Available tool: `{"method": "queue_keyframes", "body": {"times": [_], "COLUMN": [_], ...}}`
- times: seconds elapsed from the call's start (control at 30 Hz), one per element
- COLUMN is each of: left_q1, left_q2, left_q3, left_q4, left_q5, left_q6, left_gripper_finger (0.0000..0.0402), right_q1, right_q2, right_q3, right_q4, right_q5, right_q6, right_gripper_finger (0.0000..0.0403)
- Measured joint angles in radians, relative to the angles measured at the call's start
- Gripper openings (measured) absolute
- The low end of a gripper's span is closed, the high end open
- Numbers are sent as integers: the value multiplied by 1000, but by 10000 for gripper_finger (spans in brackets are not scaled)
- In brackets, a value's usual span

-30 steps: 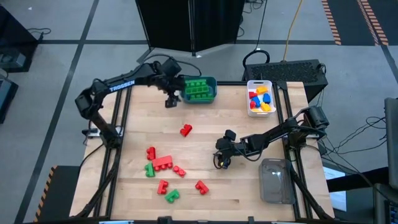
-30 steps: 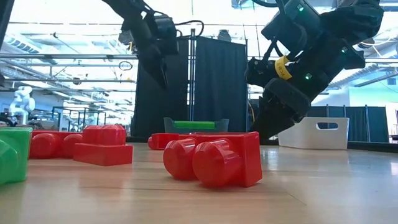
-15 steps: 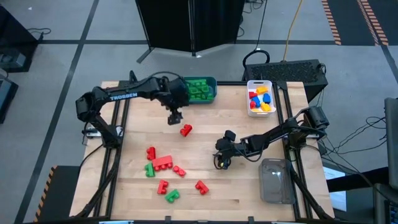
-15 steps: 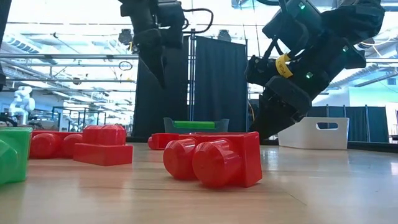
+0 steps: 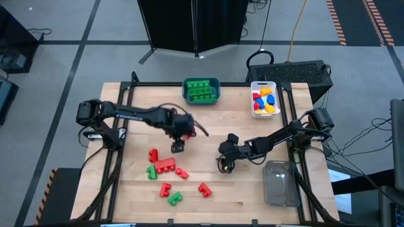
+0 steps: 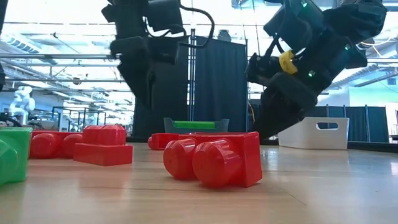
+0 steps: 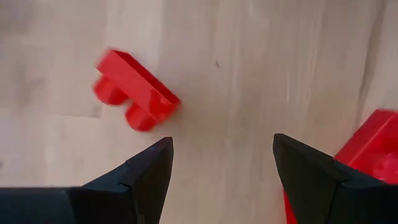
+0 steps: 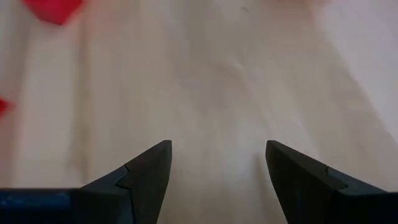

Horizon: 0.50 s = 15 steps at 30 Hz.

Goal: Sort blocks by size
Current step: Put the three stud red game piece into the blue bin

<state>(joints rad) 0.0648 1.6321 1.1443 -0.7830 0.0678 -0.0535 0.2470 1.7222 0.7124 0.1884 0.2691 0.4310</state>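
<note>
With its left pincer (image 5: 177, 146) open and empty above the red blocks (image 5: 165, 164) at lower left, the robot looked ready to descend and grasp one.

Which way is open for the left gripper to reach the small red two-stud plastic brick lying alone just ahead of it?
Probably yes, from straight above: the left gripper hangs open over bare wood, and the small red two-stud brick lies loose, with nothing between them.

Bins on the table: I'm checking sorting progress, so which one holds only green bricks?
The teal plastic bin at the table's far edge; the white bin holds mixed colours.
</note>
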Motion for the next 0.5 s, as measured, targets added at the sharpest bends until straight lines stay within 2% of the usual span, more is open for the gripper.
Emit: {"method": "queue_keyframes", "body": {"times": [0.13, 0.37, 0.5], "left_q1": [-95, -230, -292], "left_q2": [0, 0, -13], "left_q3": [-37, -97, -143], "left_q4": [27, 74, 127], "left_q5": [-78, -176, -200], "left_q6": [-73, -190, -254], "left_gripper_finger": [260, 260, 260], "right_q1": [4, 37, 44], "right_q2": [0, 0, 0], "right_q3": [0, 0, 0], "right_q4": [88, 237, 274], "right_q5": [-62, -64, -67], "right_q6": [-9, -31, -32], "right_gripper_finger": [247, 247, 247]}}
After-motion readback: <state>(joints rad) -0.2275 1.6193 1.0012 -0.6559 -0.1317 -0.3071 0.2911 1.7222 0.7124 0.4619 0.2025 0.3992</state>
